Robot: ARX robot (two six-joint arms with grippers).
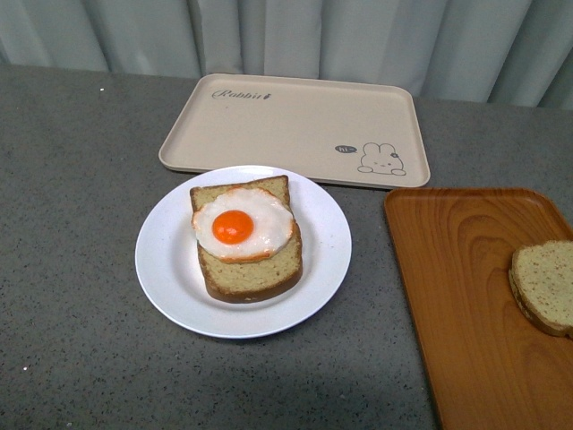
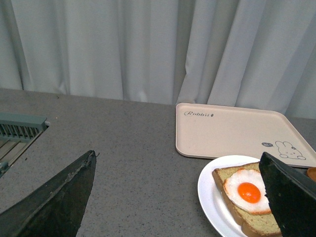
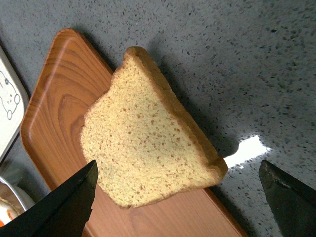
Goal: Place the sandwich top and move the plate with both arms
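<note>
A grey, speckled stone-look tabletop (image 1: 72, 269) is spreading across the whole scene, from the near edge to the far one. Pale grey-white curtains (image 1: 313, 36) are hanging in soft vertical folds along its far side, closing off the view behind. Off to the left, a pale green slatted grille (image 2: 19, 129) is lying beside the tabletop. Soft, even light is falling over the surface, and a bright patch of glare (image 3: 247, 149) is shining on the right part.
</note>
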